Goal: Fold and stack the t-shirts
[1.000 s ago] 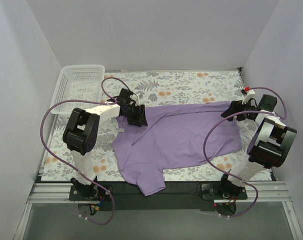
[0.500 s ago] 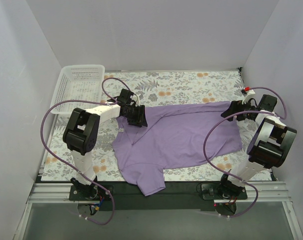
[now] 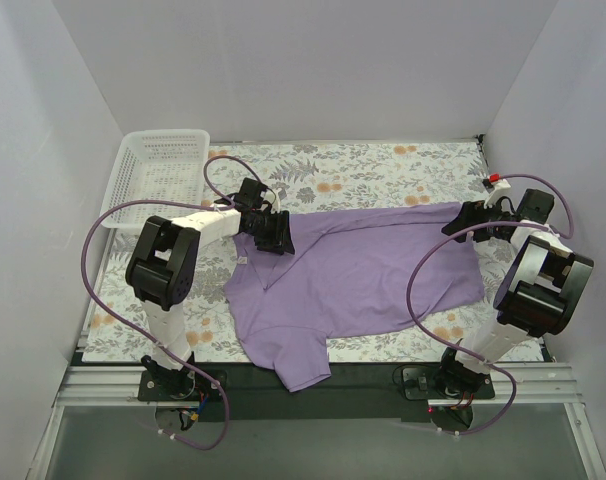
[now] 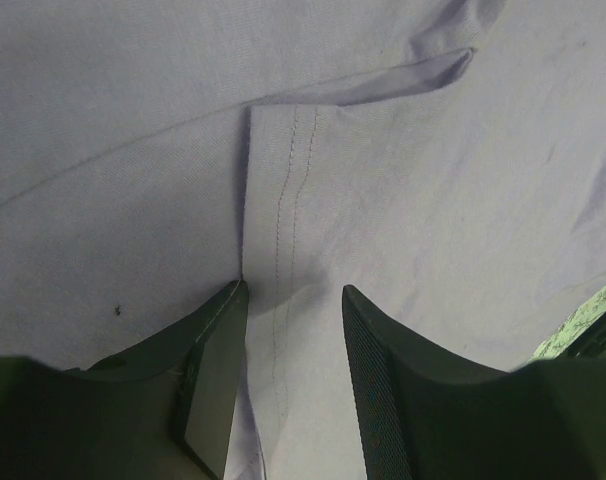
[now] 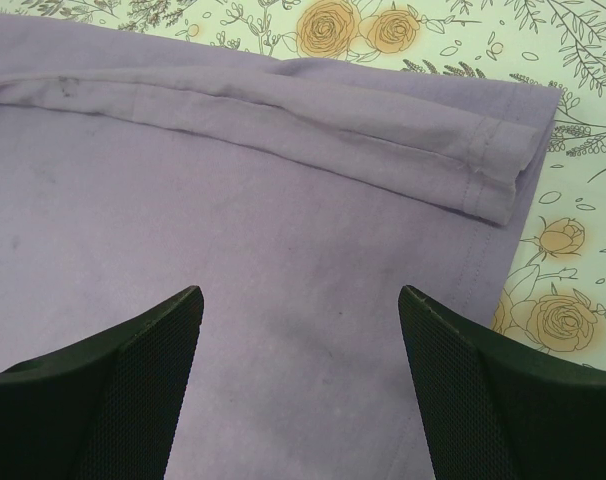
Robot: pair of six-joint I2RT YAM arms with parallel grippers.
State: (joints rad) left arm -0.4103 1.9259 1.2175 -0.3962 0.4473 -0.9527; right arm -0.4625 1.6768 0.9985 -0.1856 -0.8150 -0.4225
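My left gripper (image 4: 293, 290), jaws apart astride the purple t-shirt's (image 3: 363, 275) hem (image 4: 283, 200), could pinch extra layers; my right gripper (image 5: 301, 292) hangs spread wide.

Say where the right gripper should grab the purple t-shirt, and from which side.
Probably the doubled hem corner of the t-shirt, approached from the right edge: the cloth lies folded over there, a thick free edge just ahead of the open right gripper.
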